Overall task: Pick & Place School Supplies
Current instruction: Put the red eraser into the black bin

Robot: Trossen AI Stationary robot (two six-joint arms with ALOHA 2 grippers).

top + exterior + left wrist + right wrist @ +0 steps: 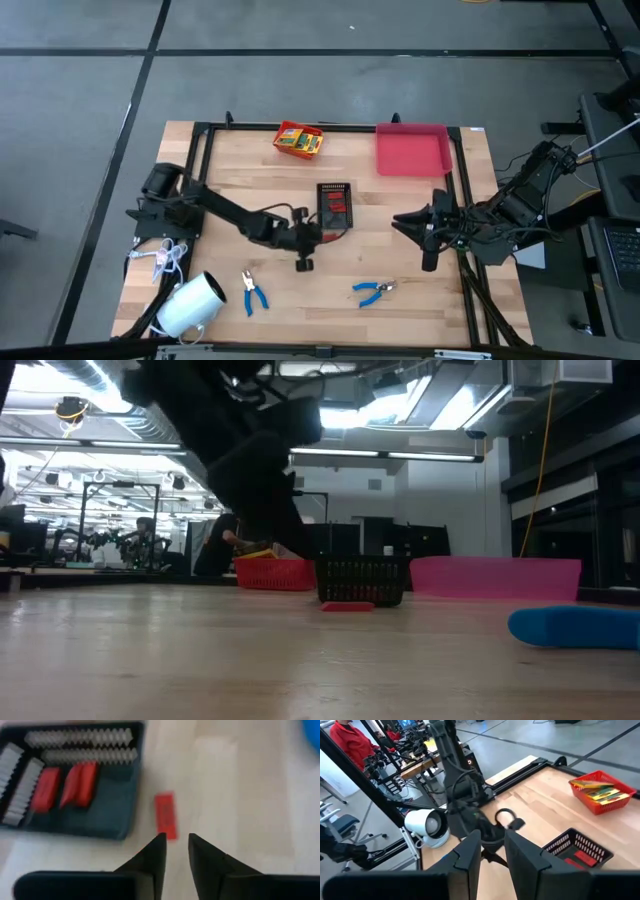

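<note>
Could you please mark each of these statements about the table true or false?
1. The pink tray holds the pliers. False: it looks empty; both pliers lie on the table's near part.
2. Red pieces lie inside the dark basket. True.
3. One red piece lies on the wood beside the basket, just ahead of the left gripper. True.
4. The left gripper grips that piece. False: its fingers have a gap and nothing between them.
5. The printed boxes sit in a red basket. True.
</note>
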